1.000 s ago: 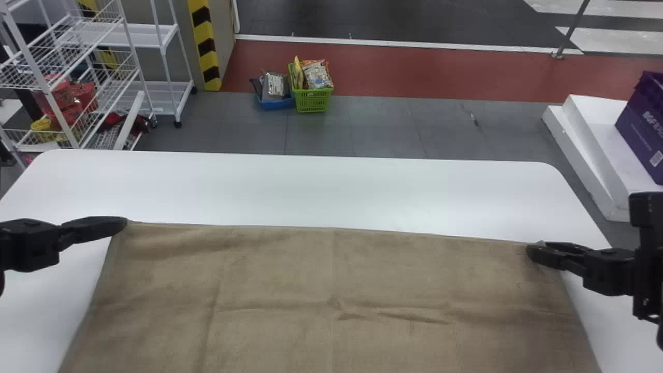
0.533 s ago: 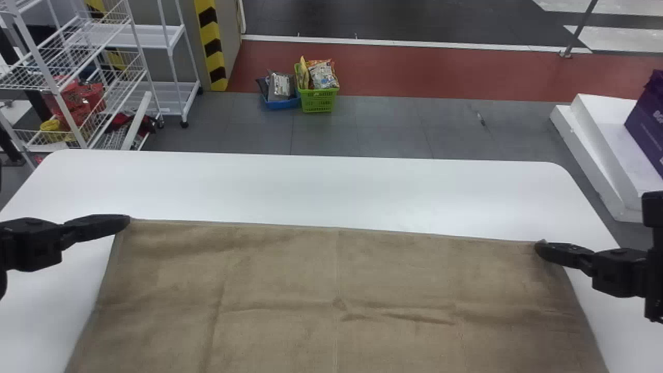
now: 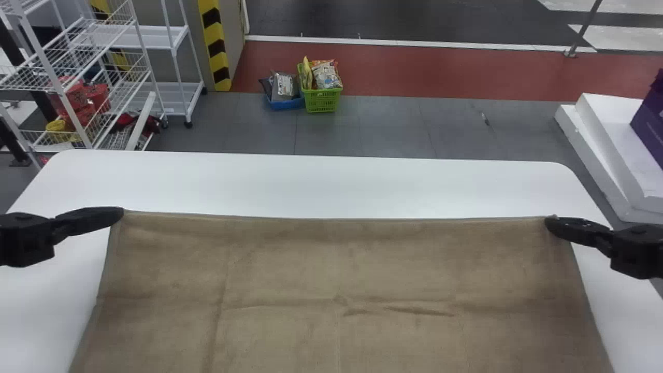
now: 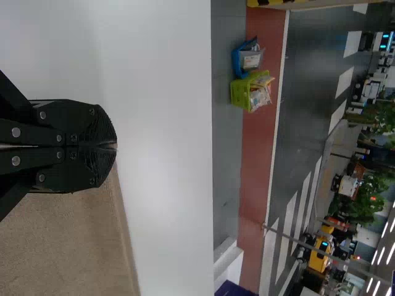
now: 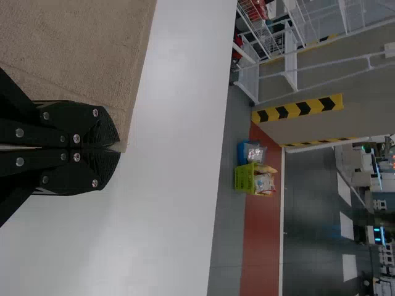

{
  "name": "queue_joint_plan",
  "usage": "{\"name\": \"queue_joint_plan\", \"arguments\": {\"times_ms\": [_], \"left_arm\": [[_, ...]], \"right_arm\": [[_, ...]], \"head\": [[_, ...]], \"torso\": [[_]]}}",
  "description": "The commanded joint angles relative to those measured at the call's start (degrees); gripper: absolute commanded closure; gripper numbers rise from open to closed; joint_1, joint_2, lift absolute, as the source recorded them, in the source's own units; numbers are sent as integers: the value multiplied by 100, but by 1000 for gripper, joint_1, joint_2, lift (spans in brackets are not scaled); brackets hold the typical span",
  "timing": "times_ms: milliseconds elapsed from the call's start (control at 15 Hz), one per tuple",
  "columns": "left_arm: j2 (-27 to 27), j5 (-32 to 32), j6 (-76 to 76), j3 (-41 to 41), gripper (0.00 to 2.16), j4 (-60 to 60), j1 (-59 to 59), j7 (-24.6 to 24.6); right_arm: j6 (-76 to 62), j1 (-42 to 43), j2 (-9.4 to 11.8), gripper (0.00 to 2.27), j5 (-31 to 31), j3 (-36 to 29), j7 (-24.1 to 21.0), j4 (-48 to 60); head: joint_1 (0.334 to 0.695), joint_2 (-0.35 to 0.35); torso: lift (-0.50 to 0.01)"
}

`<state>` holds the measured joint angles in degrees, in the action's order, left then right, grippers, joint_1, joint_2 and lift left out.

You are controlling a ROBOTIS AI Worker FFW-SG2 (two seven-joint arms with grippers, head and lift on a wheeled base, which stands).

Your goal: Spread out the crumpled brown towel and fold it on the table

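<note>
Left gripper (image 3: 118, 213), out at the towel's ten o'clock, is closed tight, with one far corner of the brown towel (image 3: 336, 269) pinched in its tips. Over at two o'clock, the right gripper (image 3: 551, 223) is closed the same way on the other far corner. Between them the far edge runs nearly straight, and the towel is spread wide over the white desk (image 3: 331, 184) (a few creases cross its middle), running out of the head view at six o'clock. Beyond the desk, around twelve o'clock, a green basket (image 3: 322, 101) stands beside a blue basket (image 3: 286, 104).
</note>
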<state>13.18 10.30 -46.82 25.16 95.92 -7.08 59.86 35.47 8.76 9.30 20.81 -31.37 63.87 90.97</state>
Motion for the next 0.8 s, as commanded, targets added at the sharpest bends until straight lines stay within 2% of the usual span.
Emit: {"name": "queue_joint_plan", "arguments": {"times_ms": [0,333,533,733], "left_arm": [[-18,-45,-95,24,1777,182,75,26],[-97,-98,-166,59,1777,445,189,26],[-97,-265,-183,76,1777,559,295,35],[-132,-467,-377,199,1781,876,426,114]], "right_arm": [[106,56,10,1332,46,70,125,43],[-35,74,63,1332,151,149,284,114],[-527,21,186,1332,160,114,336,-27],[-1529,-137,177,1332,-42,17,512,-9]], "head": [[695,-38],[695,-28],[695,-35],[695,-45]], "torso": [[-127],[-127],[-127],[-127]]}}
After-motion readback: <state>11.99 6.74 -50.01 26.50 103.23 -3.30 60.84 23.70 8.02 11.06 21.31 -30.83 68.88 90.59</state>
